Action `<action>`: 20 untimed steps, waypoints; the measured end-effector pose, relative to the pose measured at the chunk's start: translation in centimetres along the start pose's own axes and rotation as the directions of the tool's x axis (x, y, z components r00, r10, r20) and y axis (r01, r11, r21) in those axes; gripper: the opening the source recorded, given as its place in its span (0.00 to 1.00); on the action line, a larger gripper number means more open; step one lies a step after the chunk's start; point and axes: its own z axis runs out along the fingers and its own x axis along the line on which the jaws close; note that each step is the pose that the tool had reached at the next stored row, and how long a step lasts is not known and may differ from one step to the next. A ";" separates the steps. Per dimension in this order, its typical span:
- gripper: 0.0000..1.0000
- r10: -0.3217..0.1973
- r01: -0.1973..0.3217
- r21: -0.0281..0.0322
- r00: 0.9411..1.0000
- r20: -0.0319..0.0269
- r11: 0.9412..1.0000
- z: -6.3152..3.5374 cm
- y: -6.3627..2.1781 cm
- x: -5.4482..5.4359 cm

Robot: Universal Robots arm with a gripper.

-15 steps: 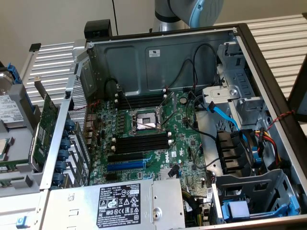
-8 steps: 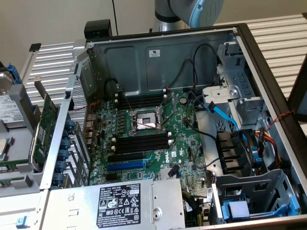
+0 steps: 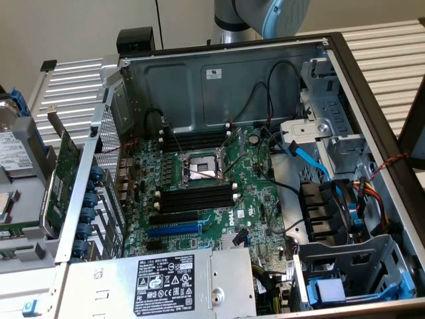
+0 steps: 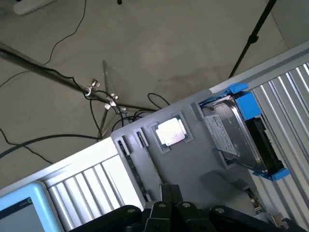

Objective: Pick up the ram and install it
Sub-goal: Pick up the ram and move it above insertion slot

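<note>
The ram seems to be the thin dark strip [image 4: 136,176] standing on edge in a slot of the grey parts tray [image 4: 193,164]. In the exterior view it is a narrow green edge [image 3: 20,230] at the far left. My gripper [image 4: 170,190] hangs above that tray, close to the strip's near end, with its black fingers together and nothing between them. Black memory slots [image 3: 196,199] lie bare on the motherboard [image 3: 259,193] inside the open computer case, with more slots [image 3: 196,140] beyond the processor socket [image 3: 202,167].
The tray also holds a processor chip [image 4: 170,131] and a hard drive in a blue carrier [image 4: 241,133]. A large green expansion card [image 3: 63,174] stands beside the case's left wall. Cables, a fan [image 3: 325,209] and a power supply [image 3: 166,282] crowd the case.
</note>
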 end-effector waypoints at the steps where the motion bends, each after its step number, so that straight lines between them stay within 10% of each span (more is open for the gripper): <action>1: 0.11 -0.018 0.018 0.000 1.000 -0.001 1.000 0.01 0.00 0.0; 9: 0.11 -0.162 0.162 -0.004 0.987 -0.008 0.987 0.04 0.00 0.0; 16: 0.11 -0.286 0.286 -0.007 0.958 -0.016 0.958 0.06 0.00 0.0; 20: 0.11 -0.338 0.338 -0.007 0.941 -0.032 0.941 0.06 0.00 0.0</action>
